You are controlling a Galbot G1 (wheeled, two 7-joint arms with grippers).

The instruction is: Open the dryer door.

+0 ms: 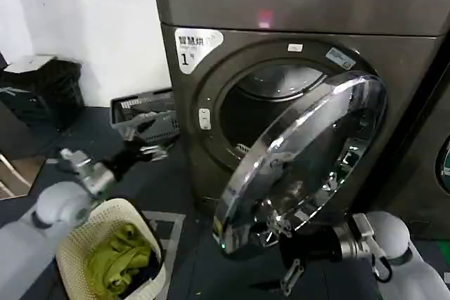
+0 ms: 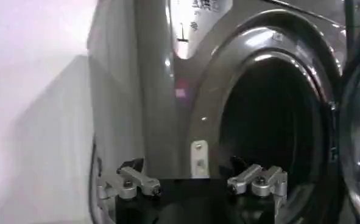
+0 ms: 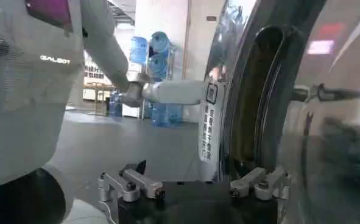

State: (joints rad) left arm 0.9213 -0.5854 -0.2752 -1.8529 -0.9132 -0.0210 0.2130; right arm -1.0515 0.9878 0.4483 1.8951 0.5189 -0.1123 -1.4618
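Head view: the dryer door [image 1: 306, 156] stands swung out from the dryer [image 1: 295, 47]; right gripper [image 1: 285, 261] below its lower rim, left gripper [image 1: 144, 142] off the machine's left side. Left wrist view: fingers [image 2: 134, 181] apart, empty, facing the drum opening [image 2: 271, 128]. Right wrist view: fingers [image 3: 131, 184] spread, door rim just beside.
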